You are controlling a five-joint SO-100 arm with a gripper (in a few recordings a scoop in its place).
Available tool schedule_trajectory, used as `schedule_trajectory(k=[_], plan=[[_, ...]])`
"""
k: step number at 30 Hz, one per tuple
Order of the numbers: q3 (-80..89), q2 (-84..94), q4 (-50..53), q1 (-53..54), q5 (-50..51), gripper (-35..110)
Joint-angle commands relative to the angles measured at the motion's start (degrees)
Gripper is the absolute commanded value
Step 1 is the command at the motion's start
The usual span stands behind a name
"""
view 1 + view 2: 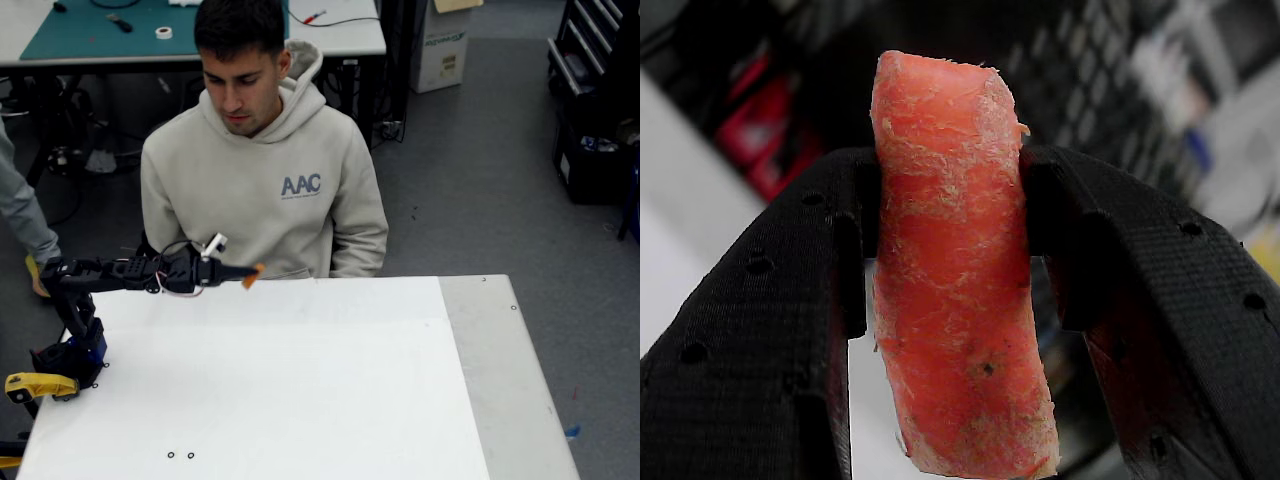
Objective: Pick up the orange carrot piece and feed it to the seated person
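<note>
the hand was clamped on the orange carrot piece, held above the white table in front of the seated person. in the wrist view the piece's long axis ran top to bottom. dark, blurred equipment lay behind.

Arm stretched level, carrot piece clamped.
In the fixed view the black arm reaches horizontally rightward from its base at the left edge, the carrot piece at its end; both black fingers press inward.
</note>
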Motion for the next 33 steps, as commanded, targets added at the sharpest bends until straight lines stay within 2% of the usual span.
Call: schedule_trajectory(k=[1, 6, 11, 17, 24, 33], plan=[[-8.3, 1.1, -6.6, -8.3, -16.1, -2], [-15.6, -6.9, -16.0, -20.9, -34.0, -2], [-24.6, -18.6, -26.5, -29.0, -44.2, -2], [-36.7, -30.1, -34.5, -35.5, -47.7, -2], [-45.9, -37.4, -34.8, -37.8, -48.3, -2], [-46.7, -39.1, -34.8, -36.4, -48.4, -2]])
